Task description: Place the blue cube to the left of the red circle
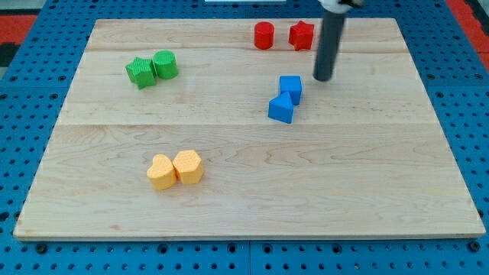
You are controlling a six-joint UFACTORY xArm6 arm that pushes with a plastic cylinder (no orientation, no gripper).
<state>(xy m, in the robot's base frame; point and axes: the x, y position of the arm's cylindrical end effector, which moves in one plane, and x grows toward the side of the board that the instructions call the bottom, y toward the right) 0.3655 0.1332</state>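
Pale wood, laid in wide planks, makes up the flat surface (244, 183) that carries all the blocks; it sits on a blue pegboard base (46, 30) dotted with holes. My tip (323, 79), the lower end of a straight dark rod coming down from the view's top, is moving low over the wood just to the view's right of the blue cube (290, 88), close to it but with a thin gap showing. There is no hand on this arm, only the rod, so nothing is held.

The blue cube lies right of the board's middle, in its upper half. A second blue block (281, 108), wedge-like in shape, touches it from the lower left. Above them, near the board's top edge, stands the red circle, a short red cylinder (263, 35), and just to its right, apart by a narrow gap, a red star-shaped block (302, 35). The blue cube is below and slightly to the right of the red cylinder.

Toward the view's upper left sit a green star-shaped block (140, 72) and a green cylinder (165, 65), touching. In the lower left part lie a yellow heart-shaped block (160, 173) and a second yellow block (188, 166), pressed side by side.
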